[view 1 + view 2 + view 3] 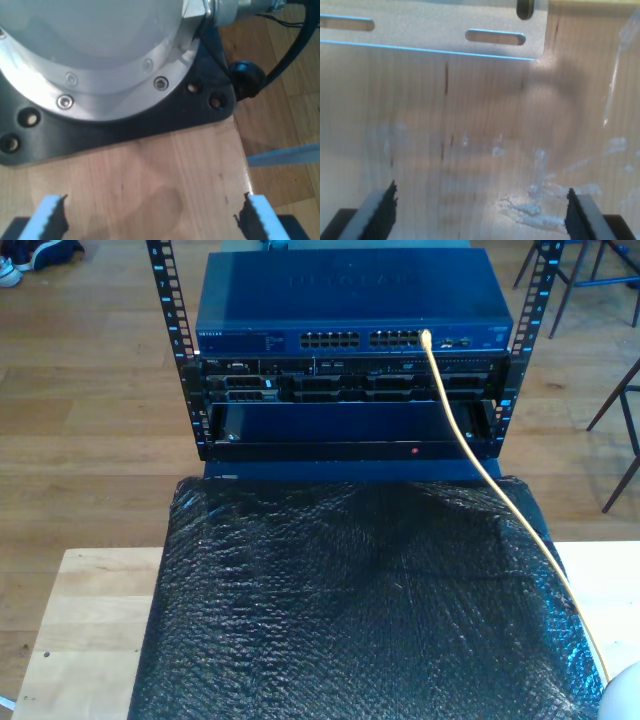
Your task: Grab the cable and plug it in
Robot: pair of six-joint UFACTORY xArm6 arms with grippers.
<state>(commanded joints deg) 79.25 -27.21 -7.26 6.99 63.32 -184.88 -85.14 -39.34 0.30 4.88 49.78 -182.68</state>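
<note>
Two toothed pads of my first gripper (152, 217) stand wide apart in the first wrist view, holding nothing, over a pale wooden table (165, 170). Ahead sits a black base plate (165, 112) carrying a silvery arm base (95, 55), cut off by the frame.

My second gripper (480, 210) is likewise spread wide and empty over scuffed wood; a slotted metal bracket (430, 30) lies beyond, blurred.

From the exterior view, the cable (470, 450) runs lengthwise from that view's lower right, across black bubble wrap (340, 610), up into a port on the blue switch (345, 300) in the rack (190, 370). Lettering on the switch is too faint to read.
</note>
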